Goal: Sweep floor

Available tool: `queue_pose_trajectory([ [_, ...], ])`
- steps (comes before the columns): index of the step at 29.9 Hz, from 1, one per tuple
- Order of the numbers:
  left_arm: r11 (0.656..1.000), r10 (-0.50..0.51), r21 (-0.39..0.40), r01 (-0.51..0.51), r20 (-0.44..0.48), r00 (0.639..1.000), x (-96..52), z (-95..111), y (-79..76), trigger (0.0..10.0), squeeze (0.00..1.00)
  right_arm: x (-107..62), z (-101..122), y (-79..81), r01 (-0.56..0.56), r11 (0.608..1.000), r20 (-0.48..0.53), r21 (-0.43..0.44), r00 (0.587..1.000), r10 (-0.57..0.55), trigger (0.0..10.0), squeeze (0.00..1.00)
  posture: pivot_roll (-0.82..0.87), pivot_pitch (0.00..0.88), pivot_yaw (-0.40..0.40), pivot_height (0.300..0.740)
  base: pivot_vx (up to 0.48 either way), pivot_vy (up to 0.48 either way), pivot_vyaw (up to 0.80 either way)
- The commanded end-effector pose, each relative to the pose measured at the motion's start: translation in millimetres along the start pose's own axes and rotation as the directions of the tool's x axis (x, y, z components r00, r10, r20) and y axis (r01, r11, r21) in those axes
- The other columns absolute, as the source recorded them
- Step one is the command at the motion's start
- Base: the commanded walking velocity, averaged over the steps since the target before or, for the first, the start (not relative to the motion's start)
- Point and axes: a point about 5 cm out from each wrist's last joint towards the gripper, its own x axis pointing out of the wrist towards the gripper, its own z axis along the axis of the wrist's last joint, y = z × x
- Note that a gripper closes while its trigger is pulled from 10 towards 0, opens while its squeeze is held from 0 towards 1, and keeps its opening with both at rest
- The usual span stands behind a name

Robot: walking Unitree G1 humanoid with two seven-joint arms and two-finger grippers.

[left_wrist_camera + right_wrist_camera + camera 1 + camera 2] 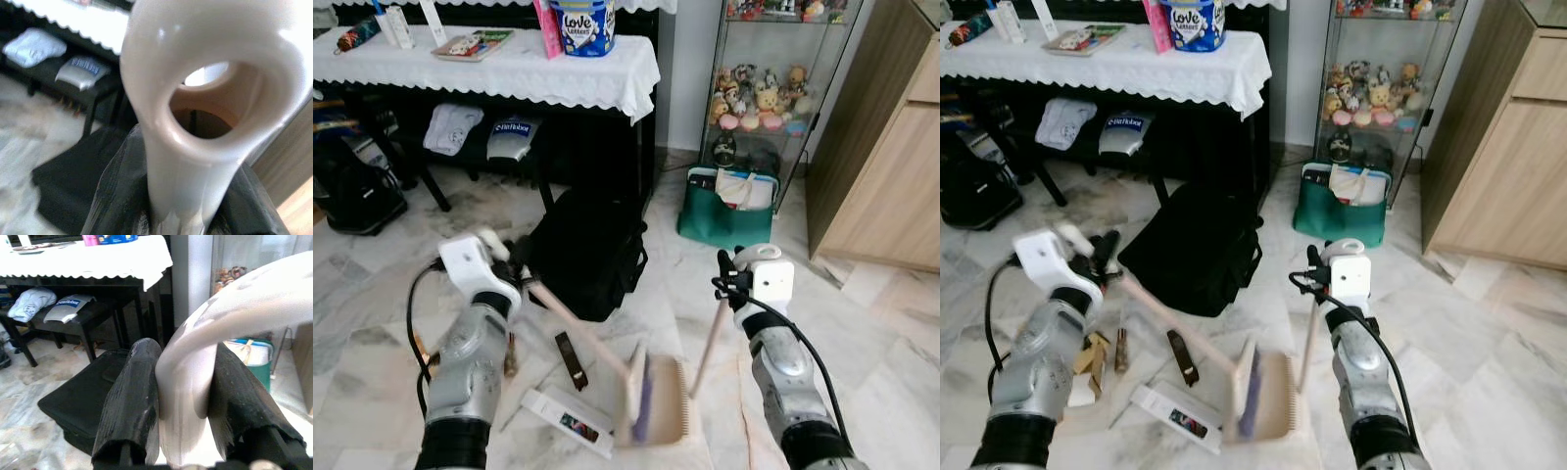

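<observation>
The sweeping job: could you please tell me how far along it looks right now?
Done: both tools are gripped. The left gripper is shut on the brush handle, the right gripper on the dustpan handle. In hand: the brush head stands at the dustpan on the marble floor. Left: a white box, a dark flat piece and brown scraps still lie unswept.

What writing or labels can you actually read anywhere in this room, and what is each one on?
"Love Letters": on the blue tin on the white-clothed table.
A blue logo on the grey bag under the table: too blurred to read.
Print on the white flat box on the floor: too small to read.
Cartons and book on the table: unreadable.
</observation>
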Motion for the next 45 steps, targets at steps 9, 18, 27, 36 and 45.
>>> queue_pose_trajectory([
  [9,0.988,0.048,0.142,-0.066,0.133,0.99,0.4,33.4,11.1,10.0,0.0,1.8,2.2,2.0,-0.004,1.0,0.014,0.011,1.0,0.003,10.0,0.0,-0.02,0.052,0.055,0.74,0.0,0.0,0.0],
  [18,0.938,0.07,0.334,-0.096,0.09,0.994,-5.2,15.3,19.8,10.0,0.0,-5.9,-4.4,-5.4,0.028,1.0,-0.003,-0.002,1.0,-0.028,10.0,0.0,-0.01,0.05,0.055,0.74,0.0,0.0,0.0],
  [27,0.913,0.124,0.387,-0.131,0.042,0.991,-17.6,-9.8,33.0,10.0,0.0,-21.2,-25.8,-5.4,0.057,0.998,-0.072,-0.003,0.996,-0.057,10.0,0.0,-0.02,0.071,0.057,0.74,0.0,0.0,0.0],
  [36,0.881,0.15,0.442,-0.168,0.075,0.986,-15.7,-6.3,41.7,10.0,0.0,-27.5,-31.8,-2.6,0.06,0.998,-0.085,0.003,0.995,-0.059,10.0,0.0,-0.02,0.08,0.065,0.74,0.0,0.0,0.0],
  [45,0.853,0.113,0.504,-0.135,0.074,0.991,-10.1,-8.5,42.6,10.0,0.0,-41.5,-34.0,-7.1,0.089,0.996,-0.068,-0.026,0.994,-0.091,10.0,0.0,-0.03,0.103,0.062,0.74,0.0,0.0,0.0],
])
